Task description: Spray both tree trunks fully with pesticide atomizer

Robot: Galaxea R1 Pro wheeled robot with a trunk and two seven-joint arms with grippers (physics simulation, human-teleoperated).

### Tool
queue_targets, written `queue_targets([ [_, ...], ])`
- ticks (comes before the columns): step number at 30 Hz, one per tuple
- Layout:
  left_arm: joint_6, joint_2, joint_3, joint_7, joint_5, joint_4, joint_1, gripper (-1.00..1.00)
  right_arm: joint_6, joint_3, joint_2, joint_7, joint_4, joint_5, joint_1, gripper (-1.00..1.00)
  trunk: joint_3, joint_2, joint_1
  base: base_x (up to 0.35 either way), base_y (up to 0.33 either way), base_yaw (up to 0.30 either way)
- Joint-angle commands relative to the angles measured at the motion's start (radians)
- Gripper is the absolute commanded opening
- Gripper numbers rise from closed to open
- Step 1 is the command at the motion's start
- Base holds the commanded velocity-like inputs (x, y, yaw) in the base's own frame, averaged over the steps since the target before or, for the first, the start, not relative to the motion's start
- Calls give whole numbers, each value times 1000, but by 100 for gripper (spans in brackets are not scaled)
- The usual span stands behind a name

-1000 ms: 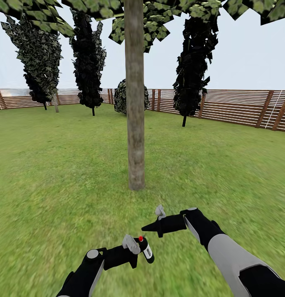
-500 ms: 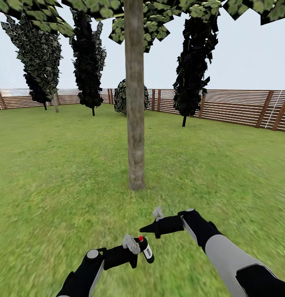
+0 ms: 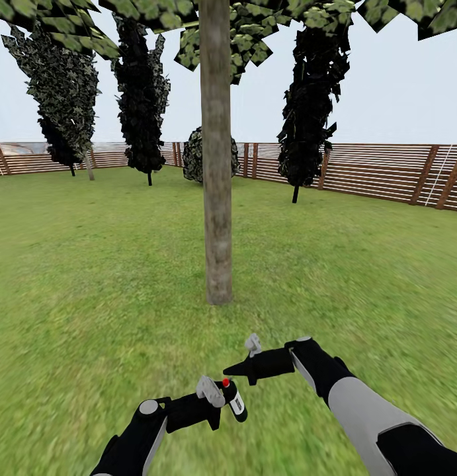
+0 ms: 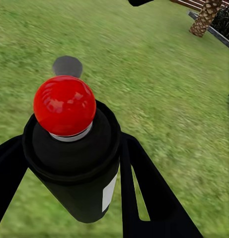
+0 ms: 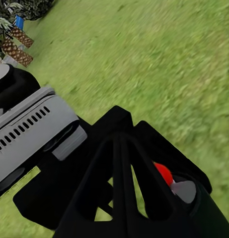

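Observation:
The pesticide atomizer [image 3: 234, 397], a black can with a red knob and a white label, sits in my left gripper [image 3: 223, 395], which is shut on it low in the head view. In the left wrist view the atomizer [image 4: 74, 148] stands between two black fingers [image 4: 141, 183]. My right gripper [image 3: 229, 367] is shut with nothing in it. It points leftward just above the atomizer. In the right wrist view its closed fingers [image 5: 119, 168] hang over the red knob [image 5: 164, 174]. One tree's grey-brown trunk [image 3: 217, 172] rises straight ahead on the garden lawn [image 3: 89, 264], its green canopy [image 3: 268, 26] overhead.
Dark narrow conifers [image 3: 142, 92] stand at the back, in front of a brown slat fence [image 3: 387, 168]. A round bush [image 3: 196, 155] sits behind the trunk. Open grass lies between me and the trunk and to both sides.
My right gripper has shifted slightly left and down, closer to the atomizer. The left arm and the view have stayed still.

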Motion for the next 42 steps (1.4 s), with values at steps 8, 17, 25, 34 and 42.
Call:
queue_targets([
  [8,-7,-2,7,-6,-10,-1,-1,-100,10,1,0,2,12,0,0,-100,-2,-1,0,0,0,0],
  [17,-7,-2,7,-6,-10,-1,-1,-100,10,2,0,2,18,0,1,-100,-2,-1,0,0,0,0],
  [25,-7,-2,7,-6,-10,-1,-1,-100,10,2,0,2,20,0,1,-100,-2,-1,0,0,0,0],
  [34,-7,-2,8,-6,-10,-1,-1,-100,10,2,0,1,21,0,1,-100,-2,-1,0,0,0,0],
  [42,-7,-2,7,-5,-10,-1,-1,-100,8,2,0,2,22,0,4,-100,-2,-1,0,0,0,0],
])
